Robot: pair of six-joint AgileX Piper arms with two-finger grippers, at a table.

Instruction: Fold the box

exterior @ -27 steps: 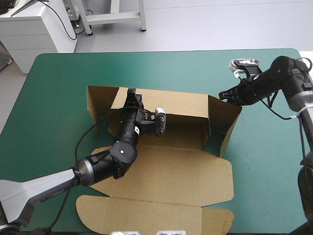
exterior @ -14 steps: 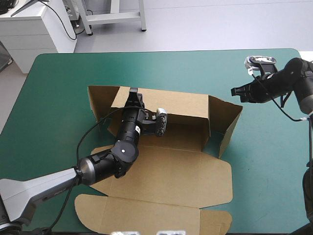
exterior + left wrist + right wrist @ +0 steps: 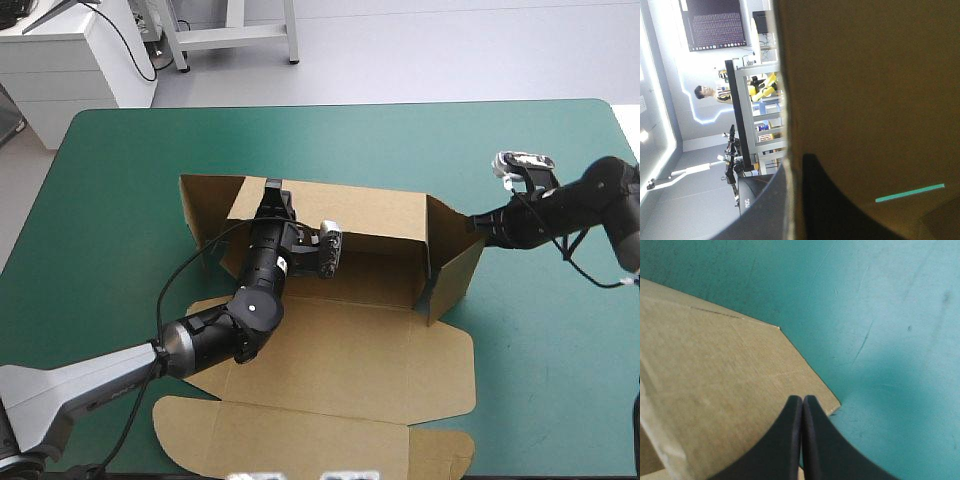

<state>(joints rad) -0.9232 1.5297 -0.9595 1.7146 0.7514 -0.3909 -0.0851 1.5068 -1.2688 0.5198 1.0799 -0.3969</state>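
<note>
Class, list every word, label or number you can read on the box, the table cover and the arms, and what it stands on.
No text can be read.
box: plain brown board, no print.
teal-green cover: no print.
left arm: small white marks, too small to read.

Left arm [image 3: 230,330] and right arm [image 3: 570,205] are glossy black rounded links, grey toward their bases.

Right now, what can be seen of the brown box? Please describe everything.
The box is a cut sheet of plain brown board, half formed. Its far long wall stands upright, the right end flap angled inward. The near panels, with rounded tabs, lie flat on the teal-green cover. The left end effector grips the far wall's top edge; the shut right end effector seems to touch the right flap from outside.
</note>
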